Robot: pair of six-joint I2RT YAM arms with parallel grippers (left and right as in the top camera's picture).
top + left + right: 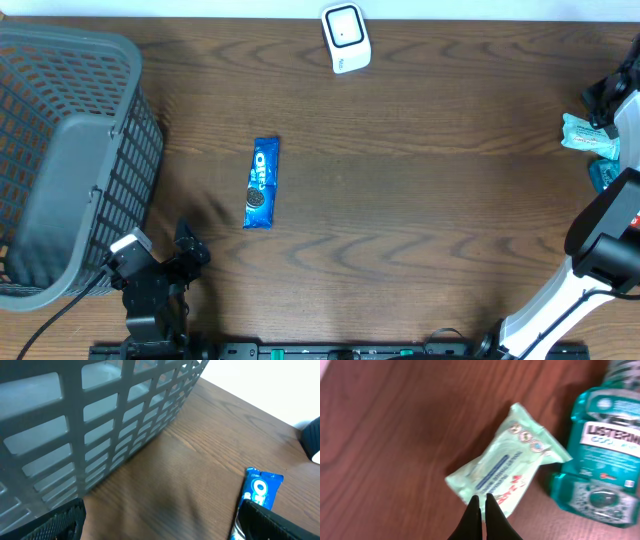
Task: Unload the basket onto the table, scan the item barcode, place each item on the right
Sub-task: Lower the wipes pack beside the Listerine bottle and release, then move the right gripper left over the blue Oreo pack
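The Oreo pack lies lengthwise near-to-far, beyond and right of the nearer left claw — wide open, empty — right claw shut.

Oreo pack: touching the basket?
Apart. The overhead view shows a strip of bare table between the Oreo pack and the grey basket; the left wrist view shows the same gap.
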